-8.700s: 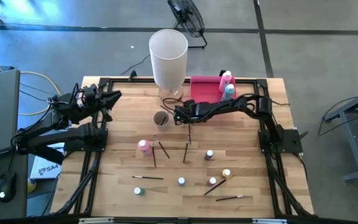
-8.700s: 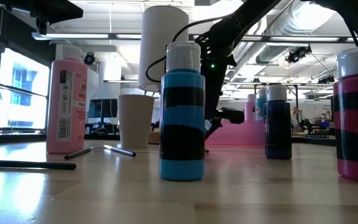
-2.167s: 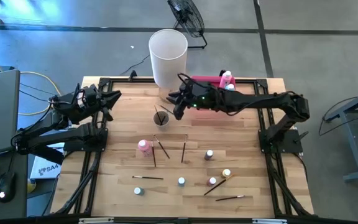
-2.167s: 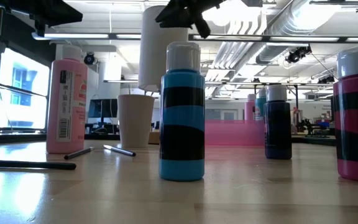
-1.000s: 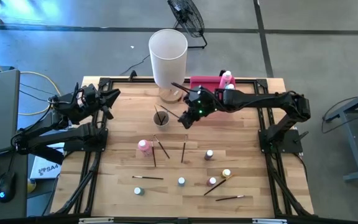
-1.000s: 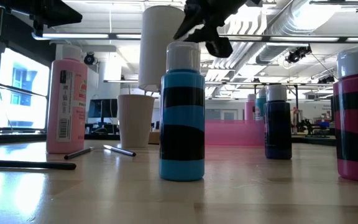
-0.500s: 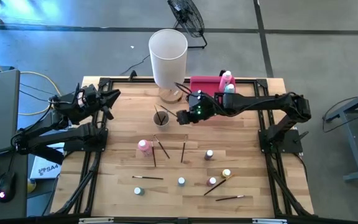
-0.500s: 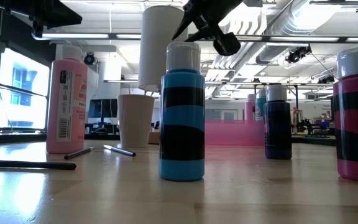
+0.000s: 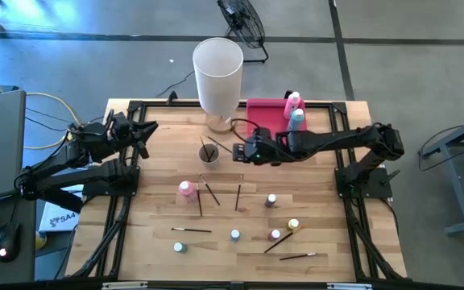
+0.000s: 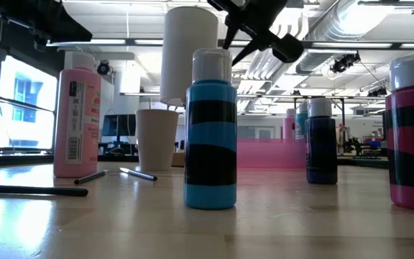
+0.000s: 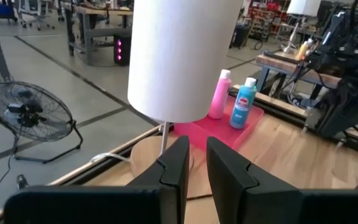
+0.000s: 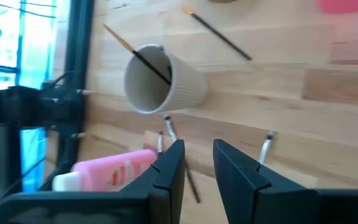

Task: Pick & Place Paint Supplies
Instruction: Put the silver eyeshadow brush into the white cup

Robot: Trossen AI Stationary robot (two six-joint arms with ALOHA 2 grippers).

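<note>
Thin dark paintbrushes (image 9: 211,192) and tiny capped paint bottles (image 9: 271,199) are scattered over the wooden table's near half. A taller pink bottle (image 9: 186,189) stands left of them. A beige cup (image 9: 209,153) holds one brush (image 12: 143,57), and another brush (image 12: 216,28) lies beside it. My right gripper (image 9: 238,152) hovers just right of the cup, slanting down, slightly open and with nothing in it (image 12: 197,158). My left gripper (image 9: 151,127) waits at the far left, level, narrowly open and holding nothing (image 11: 194,155).
A tall white cylinder (image 9: 218,71) stands at the far edge. To its right, a pink tray (image 9: 266,115) holds a pink bottle (image 9: 294,101) and a teal one (image 9: 297,118). A black frame (image 9: 124,193) runs round the table. Close to the low camera stands a blue bottle (image 10: 210,129).
My right gripper has rolled about its own axis and tipped further down. Its forearm has swung a little toward the table's near edge, and the gripper stays above the spot just right of the cup. No object on the table has moved.
</note>
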